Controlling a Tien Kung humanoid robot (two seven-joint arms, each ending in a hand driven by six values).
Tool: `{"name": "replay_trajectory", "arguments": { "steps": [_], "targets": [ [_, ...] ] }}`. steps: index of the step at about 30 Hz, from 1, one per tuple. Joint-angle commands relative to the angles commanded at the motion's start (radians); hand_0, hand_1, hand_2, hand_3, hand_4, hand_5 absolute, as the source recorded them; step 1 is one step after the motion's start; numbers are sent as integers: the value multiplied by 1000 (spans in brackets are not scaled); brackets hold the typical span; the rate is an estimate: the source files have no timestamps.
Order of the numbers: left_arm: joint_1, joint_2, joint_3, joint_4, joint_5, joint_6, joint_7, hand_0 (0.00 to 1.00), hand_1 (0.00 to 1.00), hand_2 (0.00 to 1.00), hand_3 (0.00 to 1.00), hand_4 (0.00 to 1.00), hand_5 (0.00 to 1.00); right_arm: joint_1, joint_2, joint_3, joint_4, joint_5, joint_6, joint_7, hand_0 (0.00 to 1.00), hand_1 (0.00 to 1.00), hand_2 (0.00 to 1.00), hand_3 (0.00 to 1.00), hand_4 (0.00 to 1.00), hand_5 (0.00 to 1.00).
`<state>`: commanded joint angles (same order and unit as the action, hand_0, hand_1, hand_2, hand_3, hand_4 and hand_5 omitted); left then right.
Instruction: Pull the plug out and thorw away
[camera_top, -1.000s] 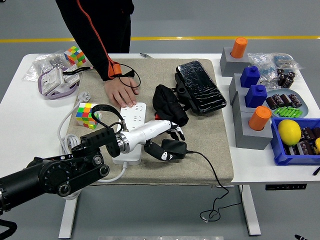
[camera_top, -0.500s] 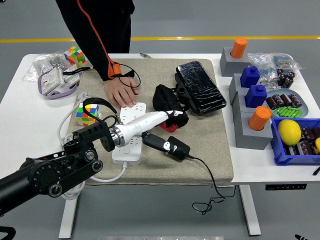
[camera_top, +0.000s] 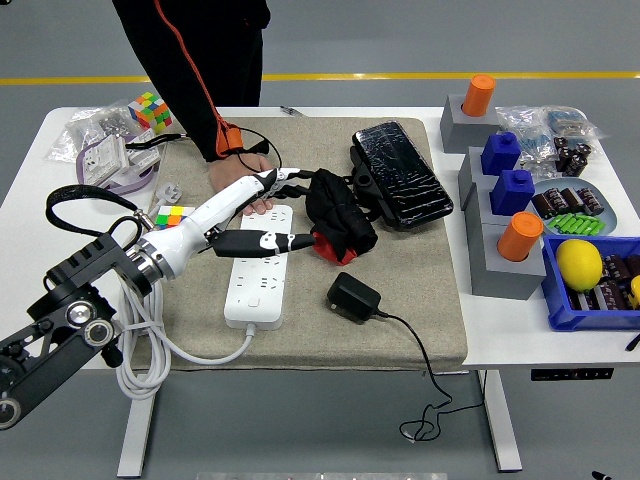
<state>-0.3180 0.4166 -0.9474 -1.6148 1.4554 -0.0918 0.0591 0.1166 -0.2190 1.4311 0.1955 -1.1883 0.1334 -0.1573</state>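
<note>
A black plug (camera_top: 353, 297), a blocky adapter with rounded corners, is seen lying free on the beige mat, toward the counter's near edge and roughly midway along it. It is tilted slightly, with one corner turned toward the near edge. A thin black cord (camera_top: 425, 350) is attached at its right side; the cord is run across the mat to the near edge and is hung over it in loose loops below the counter. A white power strip (camera_top: 258, 269) is laid flat just to the left of the plug, apart from it, with its long side pointed toward the far edge. Its sockets are seen empty, and its thick white cable (camera_top: 160, 335) is coiled near the counter's near-left corner.
</note>
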Motion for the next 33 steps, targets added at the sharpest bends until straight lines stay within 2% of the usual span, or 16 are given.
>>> {"name": "replay_trajectory", "arguments": {
  "steps": [1, 2, 7, 8, 10, 20, 32, 33],
  "targets": [
    [12, 7, -8, -12, 3, -19, 27, 302, 413, 381, 821, 978, 372, 0, 0, 0, 0, 0, 0, 0, 634, 626, 618, 569, 987, 442],
    [25, 16, -17, -25, 5, -42, 60, 170, 168, 243, 726, 745, 235, 1, 0, 0, 1, 2, 0, 0, 634, 626, 618, 569, 987, 442],
    [82, 47, -51, -59, 8, -136, 220, 170, 168, 243, 726, 745, 235, 1, 0, -6, 1, 6, 1, 0, 634, 626, 618, 569, 987, 442],
    [91, 52, -54, -62, 10, -146, 246, 114, 96, 164, 686, 666, 2, 1, 0, -8, 1, 6, 1, 0, 634, 626, 618, 569, 987, 442],
    [102, 59, -55, -61, 7, -154, 270, 114, 96, 164, 686, 666, 2, 2, 0, -9, 1, 7, 1, 0, 634, 626, 618, 569, 987, 442],
    [116, 65, -55, -69, 5, -193, 367, 99, 86, 160, 670, 665, 2, 4, -5, -18, 1, 9, -1, -1, 634, 626, 618, 569, 987, 442],
    [106, 58, -25, -49, -2, -193, 371, 97, 85, 157, 688, 654, 2, 2, -4, -18, 1, 10, -1, -1, 633, 626, 618, 569, 987, 442],
    [104, 56, -20, -45, -2, -193, 372, 96, 84, 157, 720, 650, 2, 2, -3, -17, 1, 9, -1, 0, 633, 626, 618, 568, 987, 443]
  ]
}}
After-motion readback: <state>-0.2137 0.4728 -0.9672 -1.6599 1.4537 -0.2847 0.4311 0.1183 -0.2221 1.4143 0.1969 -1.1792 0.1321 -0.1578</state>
